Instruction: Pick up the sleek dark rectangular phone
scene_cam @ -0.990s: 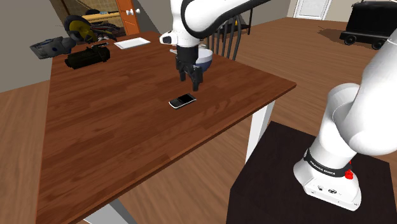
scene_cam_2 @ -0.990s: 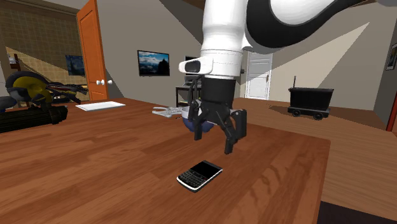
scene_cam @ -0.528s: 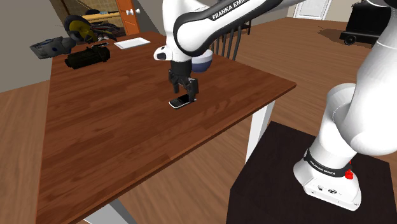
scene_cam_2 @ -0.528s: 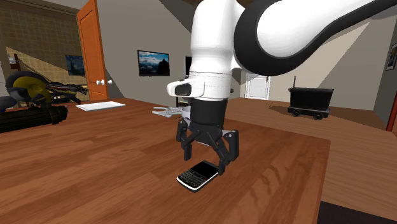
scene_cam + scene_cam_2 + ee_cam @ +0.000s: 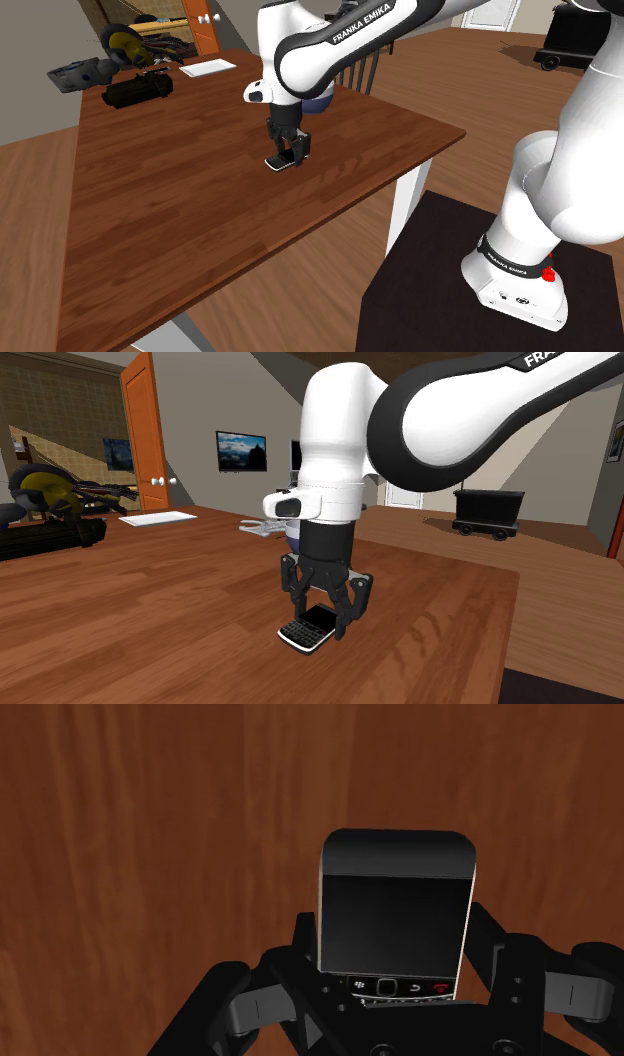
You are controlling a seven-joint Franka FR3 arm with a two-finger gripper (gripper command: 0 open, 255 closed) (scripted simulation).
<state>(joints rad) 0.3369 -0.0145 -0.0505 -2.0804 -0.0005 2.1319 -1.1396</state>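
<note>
We see the gripper [image 5: 320,614] low over the phone [image 5: 303,636] on the table [image 5: 150,612], fingers apart straddling its sides (nothing clamped yet), so closing should pinch it

Table [image 5: 180,210] bare round the phone [image 5: 308,632]; bowl [image 5: 320,98] toward the far edge, bag [image 5: 137,90] and paper [image 5: 208,67] at the far corner.

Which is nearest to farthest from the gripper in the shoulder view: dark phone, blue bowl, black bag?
1. Dark phone: directly under the gripper, between its open fingers.
2. Blue bowl: a little beyond the gripper, toward the view's upper right.
3. Black bag: far off, toward the view's upper left.
</note>
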